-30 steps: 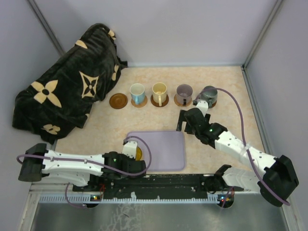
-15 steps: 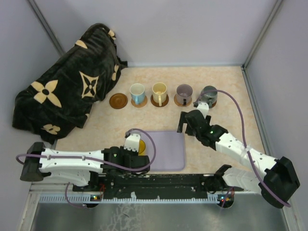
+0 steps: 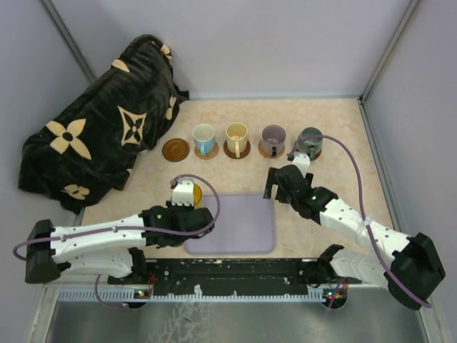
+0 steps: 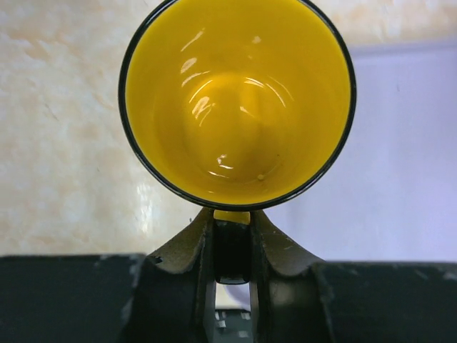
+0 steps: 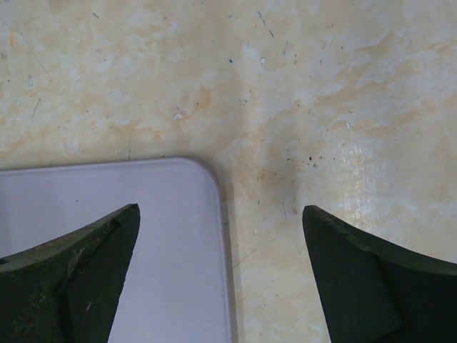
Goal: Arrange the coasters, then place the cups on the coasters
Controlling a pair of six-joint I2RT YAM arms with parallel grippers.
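- Left gripper [image 4: 232,230]: jaws clamped on the handle of a glossy yellow cup [image 4: 238,100] with a dark rim. The cup is held upright over the far left corner of the flat lavender rectangular tray [image 3: 246,227].
- Right gripper [image 5: 220,218]: jaws wide apart and holding nothing, above the tray's far right corner and the beige marbled tabletop [image 5: 300,86].
- Far row, left to right: a bare dark brown round coaster [image 3: 175,149], then a white-and-light-blue cup [image 3: 203,136], cream cup [image 3: 236,133], mauve cup [image 3: 273,135] and grey-green cup [image 3: 310,138], each on its own round coaster.
- Far left: black cloth bundle [image 3: 100,136] with tan flower motifs.
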